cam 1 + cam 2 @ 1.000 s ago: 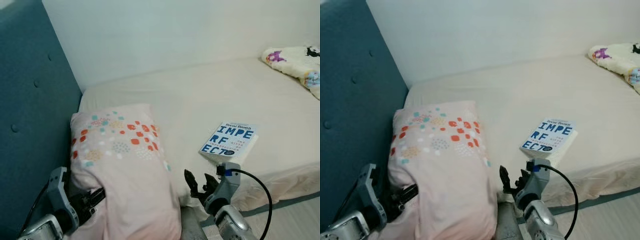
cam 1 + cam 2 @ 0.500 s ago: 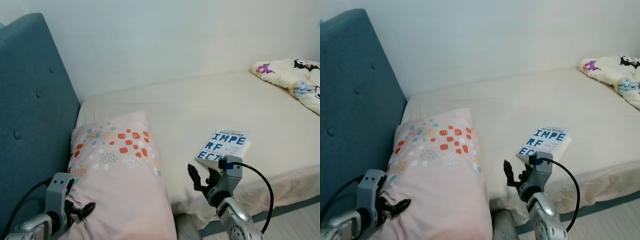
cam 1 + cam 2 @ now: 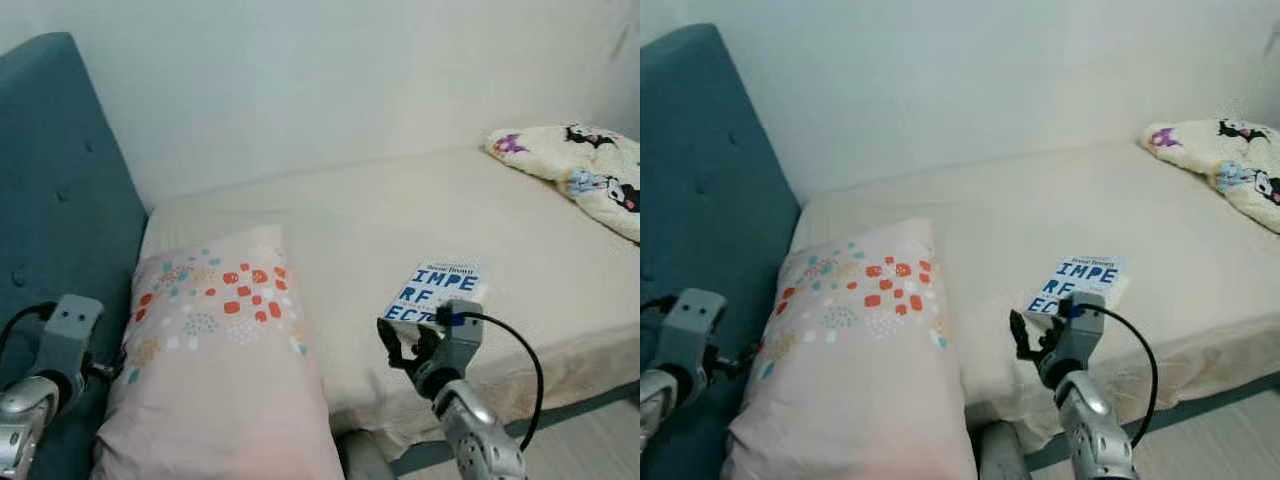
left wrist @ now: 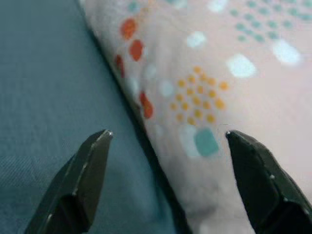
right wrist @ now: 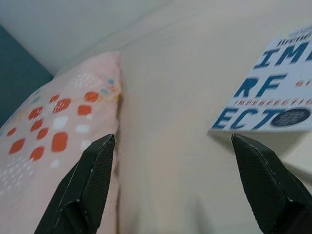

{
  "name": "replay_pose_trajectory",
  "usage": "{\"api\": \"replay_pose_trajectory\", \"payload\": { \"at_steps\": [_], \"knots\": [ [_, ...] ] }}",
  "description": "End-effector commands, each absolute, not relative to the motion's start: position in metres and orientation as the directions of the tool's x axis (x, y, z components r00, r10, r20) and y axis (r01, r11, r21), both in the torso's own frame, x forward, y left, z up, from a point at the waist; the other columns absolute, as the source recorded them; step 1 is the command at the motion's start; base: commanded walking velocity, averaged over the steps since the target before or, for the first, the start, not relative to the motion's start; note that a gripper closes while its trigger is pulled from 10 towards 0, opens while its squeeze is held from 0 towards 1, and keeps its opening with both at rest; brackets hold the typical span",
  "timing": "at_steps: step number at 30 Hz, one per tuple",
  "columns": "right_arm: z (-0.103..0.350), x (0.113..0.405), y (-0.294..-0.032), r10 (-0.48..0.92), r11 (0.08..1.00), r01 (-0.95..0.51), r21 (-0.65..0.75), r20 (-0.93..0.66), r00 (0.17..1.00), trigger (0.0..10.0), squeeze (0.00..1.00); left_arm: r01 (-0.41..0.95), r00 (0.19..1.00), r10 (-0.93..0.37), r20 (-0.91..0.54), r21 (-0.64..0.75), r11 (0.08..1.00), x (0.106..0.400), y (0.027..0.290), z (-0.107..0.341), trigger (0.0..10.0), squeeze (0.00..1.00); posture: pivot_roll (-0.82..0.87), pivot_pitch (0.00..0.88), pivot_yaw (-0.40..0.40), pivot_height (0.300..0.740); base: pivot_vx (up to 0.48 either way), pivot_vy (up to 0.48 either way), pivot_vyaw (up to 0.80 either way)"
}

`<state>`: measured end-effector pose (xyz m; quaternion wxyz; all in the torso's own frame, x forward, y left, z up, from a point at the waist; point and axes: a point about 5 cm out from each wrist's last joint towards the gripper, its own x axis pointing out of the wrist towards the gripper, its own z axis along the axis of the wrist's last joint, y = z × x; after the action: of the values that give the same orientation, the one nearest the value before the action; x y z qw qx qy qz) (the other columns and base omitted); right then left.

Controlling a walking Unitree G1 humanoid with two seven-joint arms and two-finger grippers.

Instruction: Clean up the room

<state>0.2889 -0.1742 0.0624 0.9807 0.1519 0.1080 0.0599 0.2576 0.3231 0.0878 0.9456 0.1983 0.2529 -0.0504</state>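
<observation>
Pillow [image 3: 210,350] looks placed – both the left gripper [image 4: 165,180] and right gripper [image 5: 170,190] are wide open, empty, so the book [image 3: 432,292] on the bed [image 3: 400,210] is probably next.

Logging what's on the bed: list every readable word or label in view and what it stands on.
"IMPE / RF / ECT" in large blue letters on the white book lying on the bed.
A small line along the top of the cover, an author's name: too blurred to read.
Small red print between the letter rows, seen in the right wrist view: too blurred.
</observation>
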Motion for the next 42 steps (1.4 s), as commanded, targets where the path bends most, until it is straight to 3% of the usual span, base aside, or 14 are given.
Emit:
{"api": "replay_pose_trajectory", "payload": {
  "at_steps": [1, 3, 4, 6, 9, 10, 11, 12, 14, 19, 24, 30, 42],
  "knots": [
    [0.06, 0.29, -0.171, 0.163, 0.943, -0.095, 0.318, -0.195, 0.967, 10.0, 0.0, 0.26, 0.851, -0.036, -0.524, 0.361, 0.896, 0.256, 0.323, 0.091, 10.0, 1.0, -0.15, 0.0, 0.037, 0.611, 0.0, 0.0, 0.0],
    [0.06, 0.294, -0.172, 0.167, 0.941, -0.098, 0.325, -0.19, 0.968, 10.0, 0.0, 0.307, 0.907, -0.264, -0.33, 0.086, 0.948, 0.267, 0.298, 0.123, 10.0, 1.0, -0.14, 0.0, 0.028, 0.611, 0.0, 0.0, 0.0],
    [0.06, 0.294, -0.172, 0.167, 0.941, -0.098, 0.325, -0.19, 0.968, 10.0, 0.0, 0.307, 0.907, -0.264, -0.33, 0.086, 0.948, 0.267, 0.298, 0.123, 10.0, 1.0, -0.14, 0.0, 0.028, 0.611, 0.0, 0.0, 0.0],
    [0.062, 0.297, -0.171, 0.185, 0.935, -0.119, 0.334, -0.172, 0.968, 10.0, 0.0, 0.455, 0.884, -0.467, -0.019, -0.189, 0.87, 0.272, 0.263, 0.161, 10.0, 1.0, -0.14, 0.0, 0.025, 0.611, 0.0, 0.0, 0.0],
    [0.062, 0.297, -0.171, 0.187, 0.934, -0.123, 0.335, -0.167, 0.968, 10.0, 0.0, 0.467, 0.88, -0.476, 0.008, -0.203, 0.861, 0.273, 0.26, 0.164, 10.0, 1.0, -0.14, 0.0, 0.025, 0.611, 0.0, 0.0, 0.0],
    [0.063, 0.3, -0.171, 0.192, 0.93, -0.127, 0.345, -0.16, 0.968, 10.0, 0.0, 0.454, 0.889, -0.45, 0.079, -0.266, 0.85, 0.278, 0.248, 0.163, 10.0, 0.0, -0.13, 0.0, 0.02, 0.616, 0.0, 0.0, 0.0],
    [0.063, 0.3, -0.171, 0.192, 0.93, -0.127, 0.345, -0.16, 0.968, 10.0, 0.0, 0.454, 0.889, -0.45, 0.079, -0.266, 0.85, 0.278, 0.248, 0.163, 10.0, 0.0, -0.13, 0.0, 0.02, 0.616, 0.0, 0.0, 0.0],
    [0.065, 0.304, -0.17, 0.199, 0.923, -0.134, 0.36, -0.152, 0.968, 10.0, 0.0, 0.422, 0.906, -0.395, 0.151, -0.375, 0.825, 0.288, 0.227, 0.153, 10.0, 0.0, -0.14, 0.0, 0.018, 0.626, 0.0, 0.0, 0.0],
    [0.065, 0.307, -0.169, 0.206, 0.921, -0.14, 0.365, -0.148, 0.967, 10.0, 0.0, 0.39, 0.92, -0.371, 0.131, -0.414, 0.822, 0.293, 0.211, 0.138, 10.0, 0.0, -0.14, 0.0, 0.015, 0.63, 0.0, 0.0, 0.0],
    [0.061, 0.31, -0.164, 0.233, 0.916, -0.162, 0.367, -0.157, 0.96, 10.0, 0.0, 0.254, 0.941, -0.333, -0.056, -0.533, 0.807, 0.298, 0.171, 0.082, 10.0, 0.0, -0.14, 0.0, 0.003, 0.65, 0.0, 0.0, 0.0],
    [0.055, 0.311, -0.162, 0.245, 0.915, -0.167, 0.368, -0.176, 0.953, 10.0, 0.0, 0.245, 0.893, -0.394, -0.218, -0.5, 0.831, 0.286, 0.147, 0.041, 10.0, 0.0, -0.14, 0.0, 0.006, 0.669, 0.0, 0.0, 0.0],
    [0.05, 0.311, -0.162, 0.245, 0.913, -0.163, 0.374, -0.183, 0.952, 10.0, 0.0, 0.163, 0.856, -0.355, -0.376, -0.456, 0.875, 0.27, 0.155, 0.001, 10.0, 0.0, -0.15, 0.0, 0.018, 0.693, 0.0, 0.0, 0.0],
    [0.046, 0.311, -0.16, 0.254, 0.908, -0.17, 0.383, -0.18, 0.95, 10.0, 0.0, 0.109, 0.887, -0.29, -0.359, -0.447, 0.888, 0.28, 0.168, 0.003, 10.0, 0.0, -0.15, 0.0, 0.02, 0.732, 0.0, 0.0, 0.0]
  ]
}}
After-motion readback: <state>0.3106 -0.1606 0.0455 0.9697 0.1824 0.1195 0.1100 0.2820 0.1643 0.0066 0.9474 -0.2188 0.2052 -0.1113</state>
